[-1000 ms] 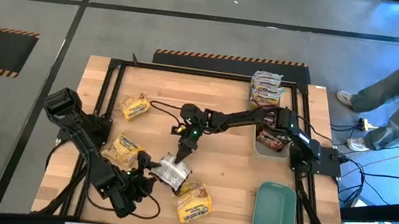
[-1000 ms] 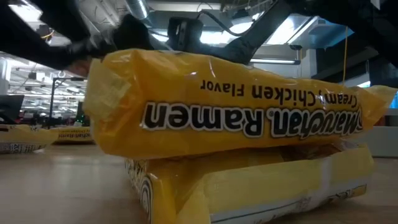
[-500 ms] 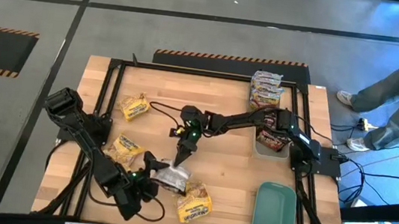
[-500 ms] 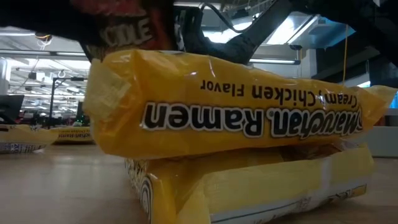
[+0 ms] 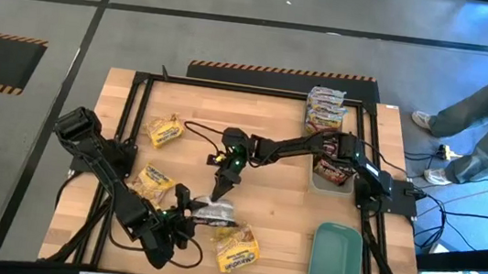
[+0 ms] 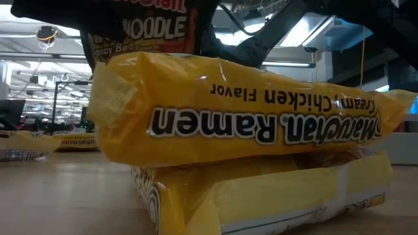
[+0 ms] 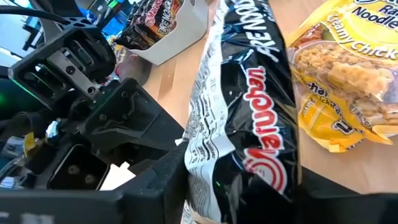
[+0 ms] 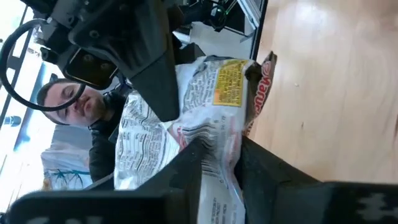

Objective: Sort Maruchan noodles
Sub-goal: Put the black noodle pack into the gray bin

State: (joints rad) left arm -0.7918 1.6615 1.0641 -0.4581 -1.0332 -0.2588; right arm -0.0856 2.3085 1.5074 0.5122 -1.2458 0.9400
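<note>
- A crinkly dark, silvery-backed noodle packet is gripped at once by the left claw and the right claw, both clenched on it, near-centre of the wooden counter.
- Four yellow packets lie loose on the left half.
- The far-right packet stack sits beside a white tray holding dark packets.
- A teal bin lies near right.

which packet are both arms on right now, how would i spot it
Look at the wooden table's front-left area, where the left tool and right tool meet. The dark packet hangs between them, silvery on its back, unlike the yellow packets lying flat beside it.
</note>
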